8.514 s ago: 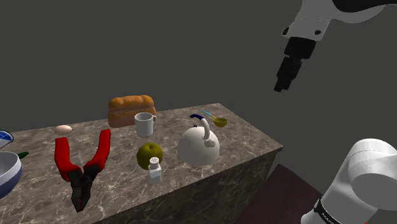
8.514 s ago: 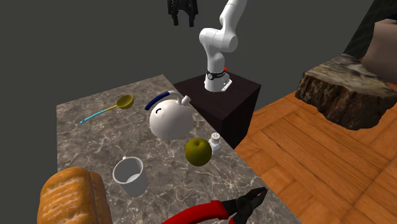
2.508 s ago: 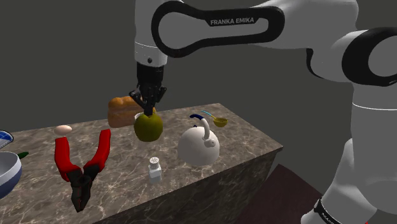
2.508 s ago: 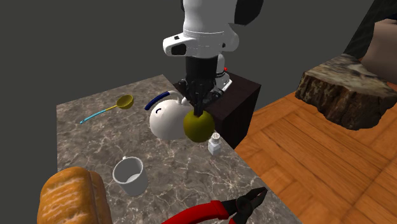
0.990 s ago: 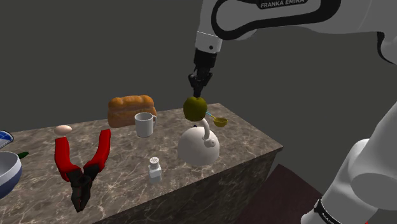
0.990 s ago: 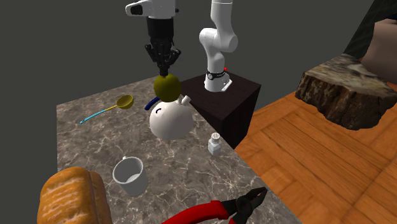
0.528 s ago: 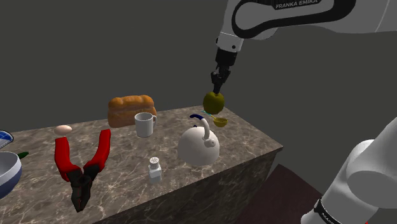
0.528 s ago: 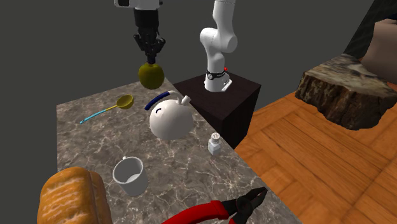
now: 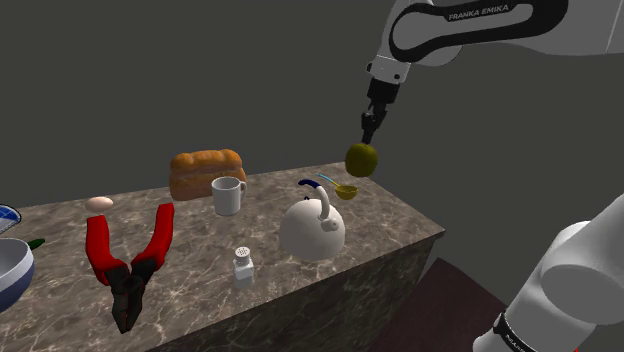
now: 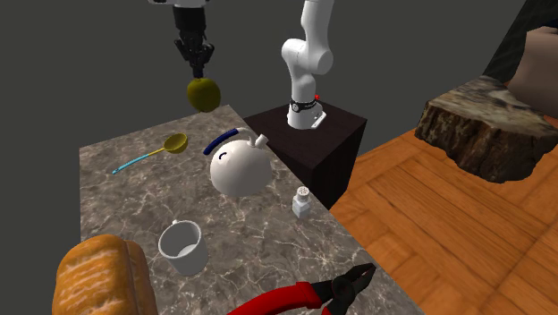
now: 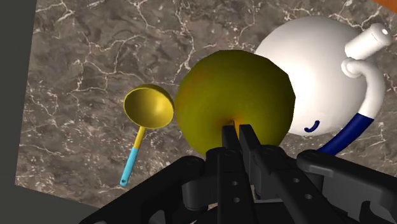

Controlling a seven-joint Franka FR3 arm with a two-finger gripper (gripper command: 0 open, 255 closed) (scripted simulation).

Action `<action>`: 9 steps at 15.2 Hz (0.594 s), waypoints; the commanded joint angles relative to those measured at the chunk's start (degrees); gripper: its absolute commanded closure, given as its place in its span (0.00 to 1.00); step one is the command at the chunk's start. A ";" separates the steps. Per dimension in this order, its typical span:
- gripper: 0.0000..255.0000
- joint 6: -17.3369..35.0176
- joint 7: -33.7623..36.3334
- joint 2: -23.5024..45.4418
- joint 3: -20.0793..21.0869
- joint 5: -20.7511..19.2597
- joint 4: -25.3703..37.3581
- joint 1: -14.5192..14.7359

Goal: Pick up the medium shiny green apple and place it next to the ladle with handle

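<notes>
Raised pincer (image 9: 367,136) tight on apple (image 9: 361,160)

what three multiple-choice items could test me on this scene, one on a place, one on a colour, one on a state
1. Where is the apple?
A. on the counter
B. in the air under the tool
C. in the ladle

2. What colour is the ladle's bowl?
A. red
B. yellow
C. white

3. The tool is:
A. open
B. shut on nothing
C. shut on the apple

Answers:
1. B, it hangs clear of the counter.
2. B, the wrist view shows a yellow bowl.
3. C, the fingers clasp the apple's top.
</notes>
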 commanded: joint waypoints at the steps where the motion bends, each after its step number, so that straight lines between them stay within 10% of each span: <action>1: 1.00 -0.15 -2.97 -0.65 -1.87 -0.14 -0.64 -1.08; 9: 1.00 -1.05 -14.23 -0.16 -9.28 -0.93 0.15 -5.31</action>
